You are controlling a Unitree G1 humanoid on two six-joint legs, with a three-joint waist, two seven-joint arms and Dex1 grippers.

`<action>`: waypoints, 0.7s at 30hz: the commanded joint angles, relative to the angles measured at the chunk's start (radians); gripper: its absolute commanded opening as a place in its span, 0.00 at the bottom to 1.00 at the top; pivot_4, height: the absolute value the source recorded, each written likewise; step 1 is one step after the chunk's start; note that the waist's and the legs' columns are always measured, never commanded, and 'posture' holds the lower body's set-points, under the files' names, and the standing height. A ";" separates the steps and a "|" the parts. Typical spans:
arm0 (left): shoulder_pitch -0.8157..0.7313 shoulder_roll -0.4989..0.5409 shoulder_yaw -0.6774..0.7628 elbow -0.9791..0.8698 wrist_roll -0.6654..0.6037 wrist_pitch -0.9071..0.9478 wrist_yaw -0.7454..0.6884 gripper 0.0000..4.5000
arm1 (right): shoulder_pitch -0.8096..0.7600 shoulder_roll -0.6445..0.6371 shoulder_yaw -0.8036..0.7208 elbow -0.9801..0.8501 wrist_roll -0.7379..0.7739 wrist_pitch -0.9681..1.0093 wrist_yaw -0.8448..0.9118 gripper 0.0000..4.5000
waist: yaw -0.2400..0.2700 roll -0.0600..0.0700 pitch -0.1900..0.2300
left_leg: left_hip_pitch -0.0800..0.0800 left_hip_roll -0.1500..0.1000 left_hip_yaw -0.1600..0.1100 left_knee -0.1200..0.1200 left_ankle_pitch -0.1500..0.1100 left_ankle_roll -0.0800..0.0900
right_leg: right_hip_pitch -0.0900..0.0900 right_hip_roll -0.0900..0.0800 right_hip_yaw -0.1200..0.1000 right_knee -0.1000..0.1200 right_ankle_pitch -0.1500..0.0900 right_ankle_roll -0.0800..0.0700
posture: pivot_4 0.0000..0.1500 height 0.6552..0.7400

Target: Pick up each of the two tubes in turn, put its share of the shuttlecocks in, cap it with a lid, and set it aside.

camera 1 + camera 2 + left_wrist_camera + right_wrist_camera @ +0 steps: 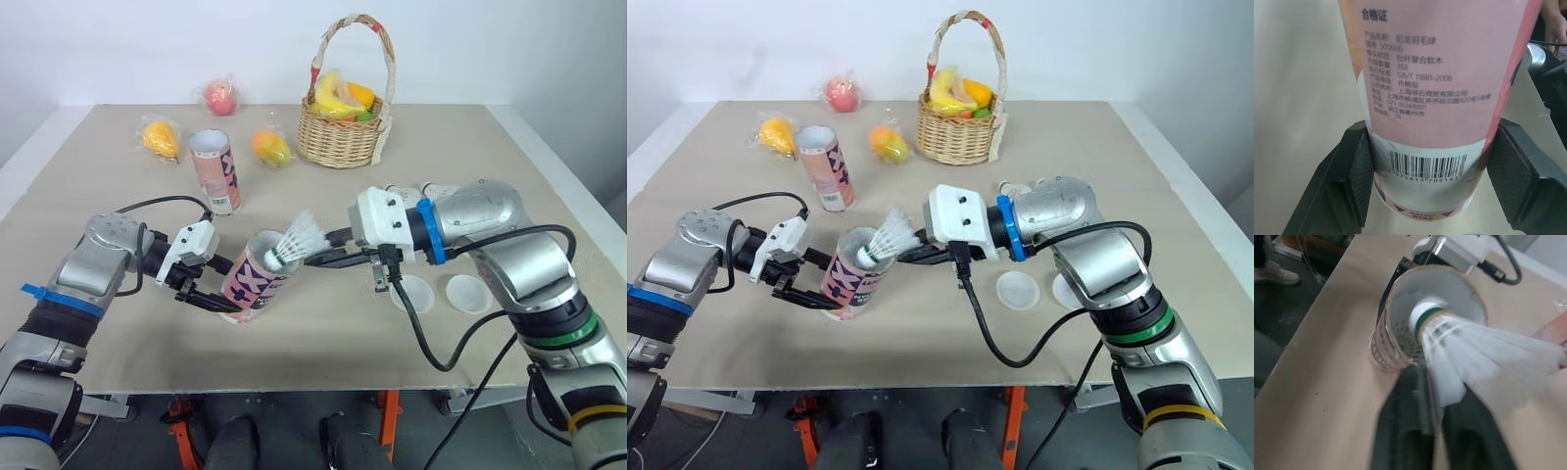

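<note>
at centre-left of the head view, the left gripper (221, 284) has its fingers clamped across the base end of a pink tube (257, 276). the tube is tilted, its open mouth turned up toward frame right; whether it is clear of the desk (323, 338) i cannot tell. just right of that mouth, the right gripper (329, 260) has its fingers pinched together on a white shuttlecock (297, 242), with the cork at the tube's rim and the feathers fanned outside. a second tube (216, 171) stands upright in the upper left. two lids (411, 294) lie on the desk at lower right, apart from both grippers.

in the left wrist view, the tube's barcode end sits squarely between the two ribbed pads (1359, 171), each touching its wall. it looks like light card, stiff enough to hold near the closed end. it is also smooth, so a firm but not crushing squeeze suits it.

in the right wrist view, the feather skirt lies between the blurred fingers (1403, 426), and the green-banded cork is at the tube's mouth. the shuttlecock is likely very light and its feathers brittle, so a gentle hold low on the skirt seems safest.
</note>
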 commanded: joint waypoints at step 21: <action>-0.027 0.003 0.012 0.007 -0.001 -0.027 0.001 0.68 | -0.155 0.111 -0.065 0.132 0.179 0.302 -0.034 0.01 | -0.001 0.000 0.000 | 0.000 -0.001 -0.001 0.000 0.000 0.000 | -0.002 0.000 0.000 0.007 -0.002 -0.004 | 1.00 0.97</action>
